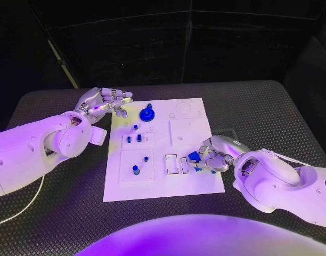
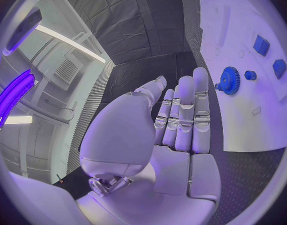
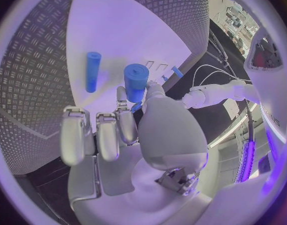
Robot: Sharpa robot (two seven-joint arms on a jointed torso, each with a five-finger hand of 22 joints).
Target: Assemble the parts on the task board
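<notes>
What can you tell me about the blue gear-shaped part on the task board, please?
The blue gear is a round, toothed disc with a raised hub at its centre, plastic by the look of it. It lies flat on the white task board near its far edge, towards the robot's left. The left wrist view shows its teeth plainly, with a small blue peg beside it. The left hand hovers close by, fingers apart, not touching it.

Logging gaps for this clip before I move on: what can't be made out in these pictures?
- Head view: the right hand covers the blue parts under it, so their grip and seating are unclear.
- Right wrist view: the blue cylinder sits at the fingertips; contact is hidden by the fingers.
- Left wrist view: the task board is cut off by the circle's rim.
- Head view: the small blue pegs are too small to tell their shape.
</notes>
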